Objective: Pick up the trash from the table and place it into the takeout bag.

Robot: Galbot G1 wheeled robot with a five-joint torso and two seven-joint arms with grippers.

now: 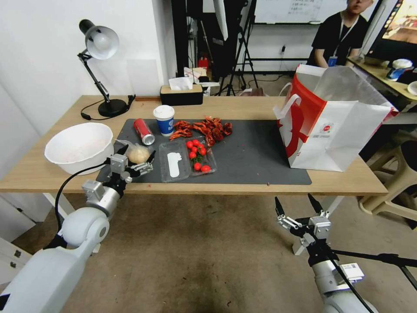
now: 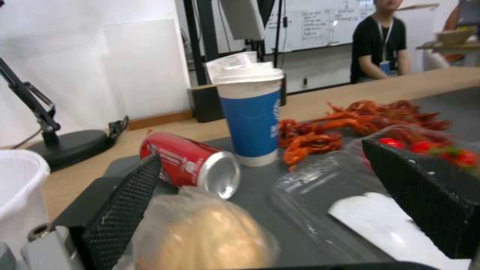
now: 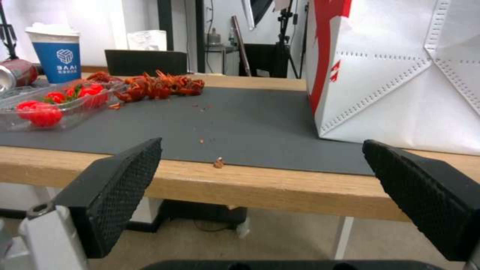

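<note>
Bagged bun (image 2: 200,236) between spread left end effector (image 1: 135,156) fingers.

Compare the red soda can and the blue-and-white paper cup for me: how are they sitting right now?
The red soda can lies on its side; the blue-and-white paper cup stands upright. The can's metal end faces out; the cup wears a white lid. Both rest on the dark grey mat.

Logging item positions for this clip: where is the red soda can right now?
In the head view the red soda can lies on its side at the dark grey mat's far left, beside the white-lidded blue-and-white paper cup, behind the bagged beige bun.
</note>
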